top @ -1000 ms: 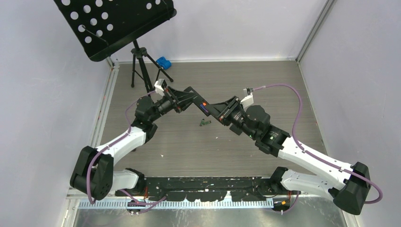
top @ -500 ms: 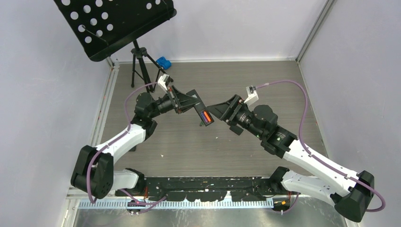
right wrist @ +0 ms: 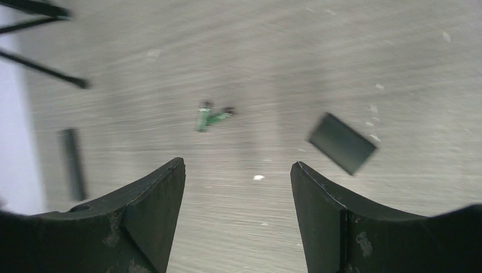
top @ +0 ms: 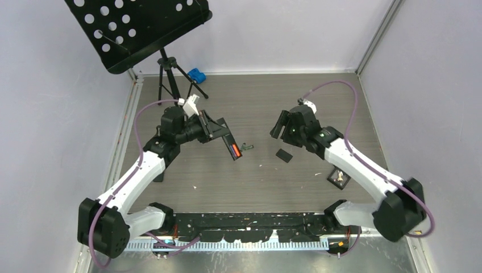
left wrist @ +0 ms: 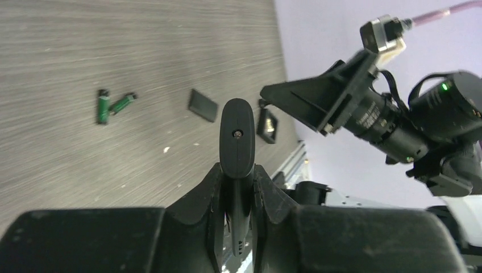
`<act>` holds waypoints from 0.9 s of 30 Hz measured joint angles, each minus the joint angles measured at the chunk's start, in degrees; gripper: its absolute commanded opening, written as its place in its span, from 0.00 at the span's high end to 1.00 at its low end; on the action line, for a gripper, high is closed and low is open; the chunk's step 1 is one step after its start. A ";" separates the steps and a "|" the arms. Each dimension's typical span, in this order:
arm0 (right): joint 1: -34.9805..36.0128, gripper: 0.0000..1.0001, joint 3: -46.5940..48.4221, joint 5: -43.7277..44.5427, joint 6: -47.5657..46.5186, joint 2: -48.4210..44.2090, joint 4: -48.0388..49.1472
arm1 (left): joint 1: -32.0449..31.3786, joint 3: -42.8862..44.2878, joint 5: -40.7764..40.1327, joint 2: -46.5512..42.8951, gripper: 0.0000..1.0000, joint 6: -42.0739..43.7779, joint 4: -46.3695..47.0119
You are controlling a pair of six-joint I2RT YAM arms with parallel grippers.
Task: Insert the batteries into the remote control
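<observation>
right hand [right wrist: 237,170], open, has pulled away from the remote [left wrist: 237,133] left hand [left wrist: 237,181] grips.

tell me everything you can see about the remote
The remote is a slim black plastic-looking bar. It is clamped near one end in the left hand and held above the table, free end pointing toward the middle. Its back is open, showing an orange and a purple battery inside. Nothing else touches it.
</observation>
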 measured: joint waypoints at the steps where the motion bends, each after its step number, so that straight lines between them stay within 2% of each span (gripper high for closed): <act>1: -1.29 0.24 -0.02 0.07 -0.55 2.62 -1.38 | 0.09 0.00 -0.79 -0.04 1.00 0.81 -1.57; 7: -7.10 0.21 -1.92 0.26 -4.46 12.96 -3.21 | 0.20 0.00 -1.77 0.81 1.00 2.49 -6.45; 16: -10.16 0.21 -2.23 -2.54 -7.89 23.43 -0.83 | 0.20 -0.50 2.99 5.57 1.00 -1.79 -2.51; 22: -10.62 0.22 -3.37 -5.35 -7.89 24.65 1.40 | 0.20 -0.68 4.07 5.81 1.00 -2.45 -1.11; 27: -10.73 0.31 -4.59 -8.74 -8.24 24.20 3.52 | 0.20 -1.07 4.24 5.81 1.00 -3.06 -0.72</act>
